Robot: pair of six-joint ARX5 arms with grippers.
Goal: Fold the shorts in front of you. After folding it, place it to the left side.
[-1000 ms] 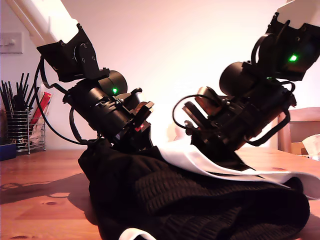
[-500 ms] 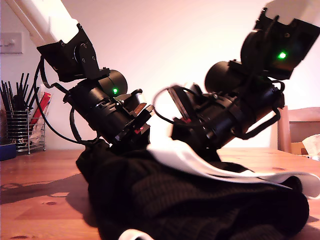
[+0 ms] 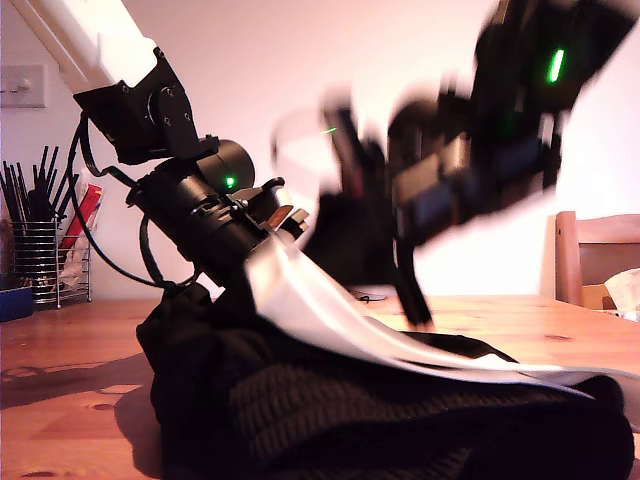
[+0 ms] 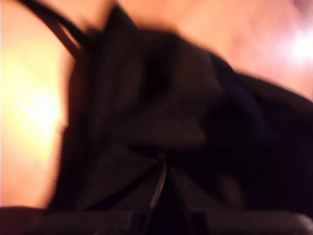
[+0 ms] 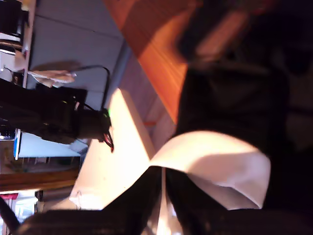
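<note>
The black shorts lie heaped on the wooden table, with a wide white band rising toward the exterior view's left. My second gripper is on the blurred arm at the exterior view's right. It is shut on the white band, which folds out from between its jaws. My first gripper is on the still arm at the exterior view's left. It is down at the heap's left end, apparently shut on black fabric of the shorts that gathers into its jaws.
A wire holder of black pens and a blue box stand at the exterior view's left. A wooden chair and a white tissue are at its right. The second wrist view shows another black arm with a green light.
My second arm has swung up and toward the exterior view's left, lifting the white band. The white band has risen steeply up to my second gripper. My first arm has barely moved.
</note>
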